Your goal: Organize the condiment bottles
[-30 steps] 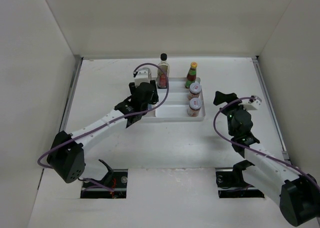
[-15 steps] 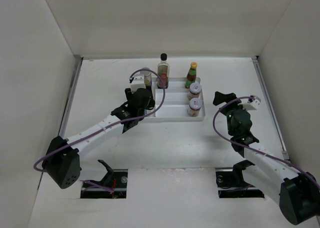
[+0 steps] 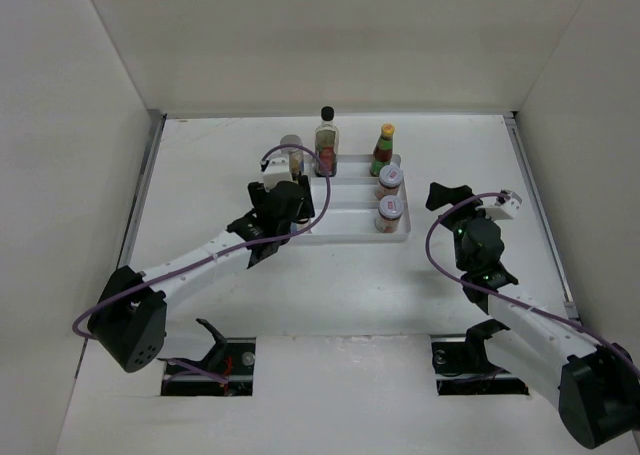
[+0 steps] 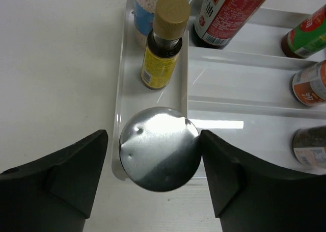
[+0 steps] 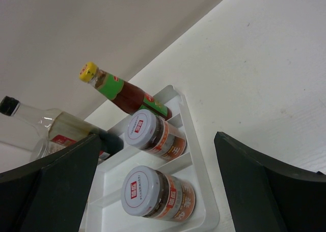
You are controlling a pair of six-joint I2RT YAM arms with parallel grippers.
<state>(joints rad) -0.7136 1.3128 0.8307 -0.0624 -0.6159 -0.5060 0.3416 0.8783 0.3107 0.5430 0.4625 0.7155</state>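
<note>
Condiment bottles stand sorted in a white divided tray (image 3: 345, 222) at the middle of the table (image 3: 400, 285). The left gripper (image 4: 154, 140) hangs over the tray's narrow left-hand compartment, its jaws spread wide to either side of the near grey-lidded jar (image 4: 159, 148). There is a clear gap at the left finger (image 4: 61, 183). Whether the right finger (image 4: 249, 186) touches the lid cannot be told.

Behind that jar, in the same narrow compartment, stands the tiny yellow bottle (image 4: 162, 48) with its tan cap. Behind it again is the far blue-labelled jar (image 4: 147, 5), filled with white pellets.

At the back of the tray's wider section rises the tall clear black-capped bottle (image 3: 327, 143). The yellow-capped sauce bottle (image 3: 383, 151) is to its right in the far right corner. In front of the sauce bottle, one pale-lidded reddish jar (image 3: 389, 181) sits on the middle step and the other pale-lidded reddish jar (image 3: 388, 211) on the near step.

The right gripper (image 3: 447, 197) hovers above bare table just to the right of the tray. Its jaws gape wide and hold nothing, and the wrist camera looks across at the two reddish jars.
</note>
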